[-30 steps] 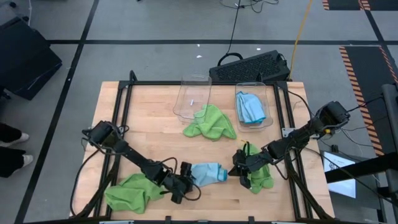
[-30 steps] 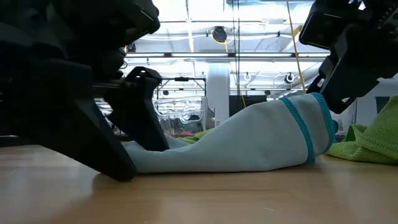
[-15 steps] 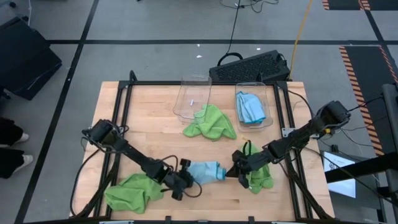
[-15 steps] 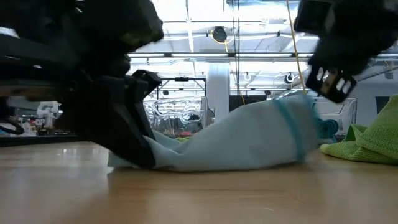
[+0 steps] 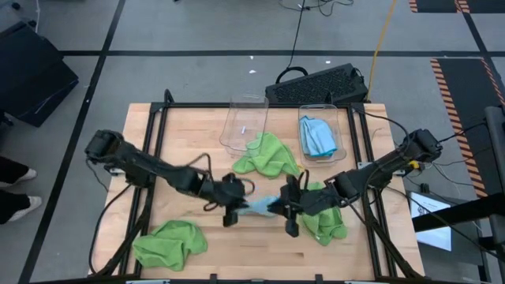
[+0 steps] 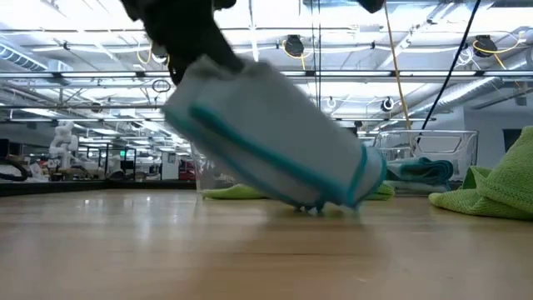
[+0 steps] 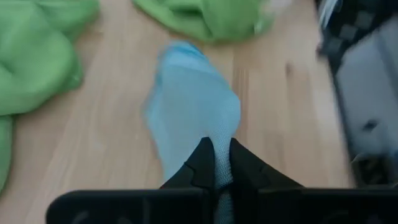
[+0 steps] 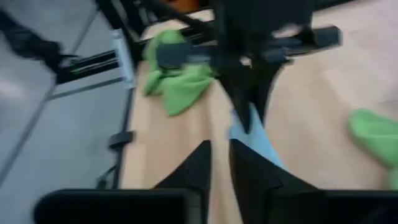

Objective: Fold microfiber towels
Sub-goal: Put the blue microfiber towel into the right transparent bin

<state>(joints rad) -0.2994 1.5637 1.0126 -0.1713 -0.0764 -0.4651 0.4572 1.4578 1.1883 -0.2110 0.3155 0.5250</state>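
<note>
A light blue microfiber towel (image 5: 259, 207) with a teal hem hangs over the middle of the table, between my two grippers. My left gripper (image 5: 241, 203) is shut on its upper end. My right gripper (image 5: 282, 207) stands just right of the towel. In the right wrist view its fingers (image 8: 205, 163) are a little apart, with bare wood showing between them. In the low view the towel (image 6: 275, 142) slants down from upper left to lower right. Lime green towels lie in heaps at the near left (image 5: 170, 243), near right (image 5: 325, 222) and middle far (image 5: 268, 155). My left gripper pinches the towel's bunched upper end (image 7: 217, 171) between its two fingers. It comes from the table's left, slanting down. The towel hangs below and ahead of the fingers, tilted, with its lower hemmed end (image 6: 321, 202) at the tabletop. One layer or several, I cannot tell.
Two clear plastic bins stand at the far edge: one on the left (image 5: 245, 122), and one on the right (image 5: 322, 117) with a light blue towel (image 5: 317, 136) in it. A black keyboard (image 5: 316, 85) lies beyond the table. Bare wood lies at the near middle.
Both grippers have risen and moved toward the table's middle. My left gripper has lifted the blue towel's left end off the table. The towel sloped up to the right before and now slants down, with only its right end low. My right gripper no longer has that end.
</note>
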